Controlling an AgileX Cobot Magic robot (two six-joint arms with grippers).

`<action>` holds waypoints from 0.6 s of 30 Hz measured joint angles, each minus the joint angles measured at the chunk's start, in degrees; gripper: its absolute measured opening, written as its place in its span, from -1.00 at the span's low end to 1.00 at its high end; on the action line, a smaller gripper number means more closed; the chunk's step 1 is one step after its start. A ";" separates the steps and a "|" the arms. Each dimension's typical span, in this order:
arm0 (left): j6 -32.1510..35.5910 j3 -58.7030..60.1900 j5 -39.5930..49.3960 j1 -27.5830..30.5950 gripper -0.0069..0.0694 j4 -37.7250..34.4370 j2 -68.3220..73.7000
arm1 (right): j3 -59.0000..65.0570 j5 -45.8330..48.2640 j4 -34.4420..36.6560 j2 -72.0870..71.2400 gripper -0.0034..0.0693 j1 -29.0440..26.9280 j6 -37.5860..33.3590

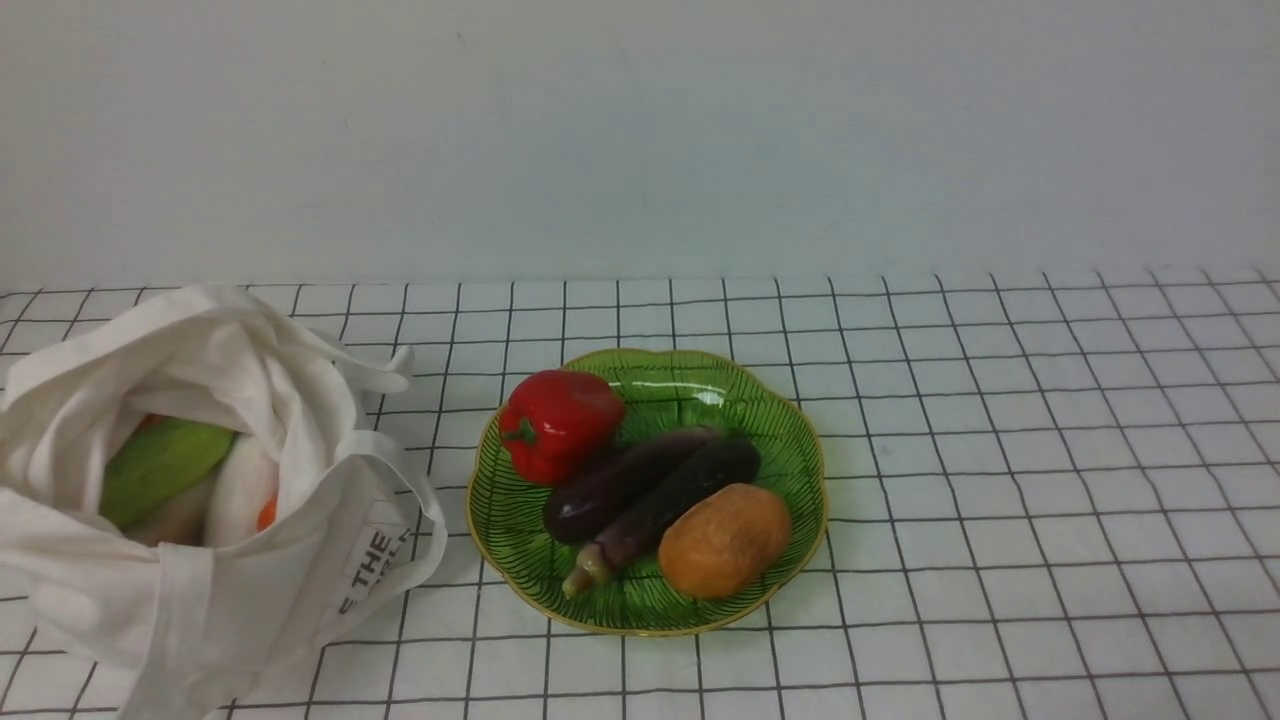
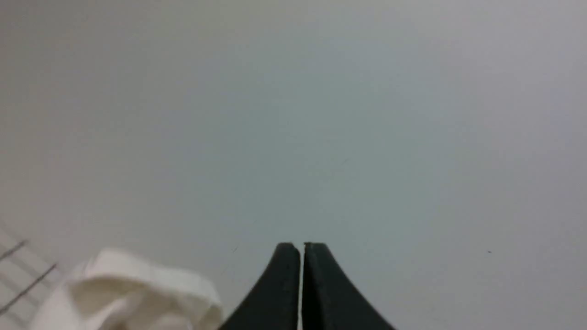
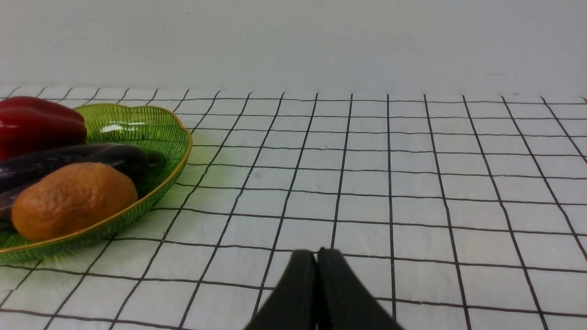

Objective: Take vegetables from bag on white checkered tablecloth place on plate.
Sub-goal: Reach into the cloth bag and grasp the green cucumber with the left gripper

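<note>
The white cloth bag (image 1: 200, 500) lies open at the front left of the white checkered tablecloth (image 1: 1000, 450). Inside it I see a light-green cucumber (image 1: 160, 465), a pale whitish piece (image 1: 240, 490) and a bit of orange (image 1: 266, 514). The green plate (image 1: 780, 440) in the middle holds a red bell pepper (image 1: 558, 420), two dark eggplants (image 1: 640, 490) and an orange-brown lump (image 1: 724, 540). Neither arm shows in the front view. My left gripper (image 2: 301, 247) is shut and empty, with a fold of the bag (image 2: 137, 293) beside it. My right gripper (image 3: 316, 254) is shut and empty, low over the cloth to the right of the plate (image 3: 169, 178).
A plain pale wall (image 1: 640, 130) runs behind the table. The cloth right of the plate is bare grid (image 3: 412, 183). The bag's strap handles (image 1: 400, 500) loop toward the plate's left edge.
</note>
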 joint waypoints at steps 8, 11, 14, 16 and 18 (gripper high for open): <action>19.83 -28.10 40.12 0.00 -0.84 8.06 25.13 | 0.00 0.00 -0.05 0.00 -0.94 0.00 0.00; 21.42 -36.52 56.04 0.00 -0.84 10.73 38.58 | 0.00 0.00 -0.05 0.00 -0.94 0.00 -0.06; 21.88 -44.45 67.46 0.00 -0.84 14.34 52.67 | 0.00 0.00 -0.05 0.00 -0.94 0.00 -0.11; 21.94 -48.41 70.78 0.00 -0.84 17.43 60.34 | 0.00 0.00 -0.05 0.00 -0.94 0.00 -0.15; 21.94 -50.74 71.93 0.00 -0.84 20.01 63.78 | 0.00 0.00 -0.05 0.00 -0.94 0.00 -0.15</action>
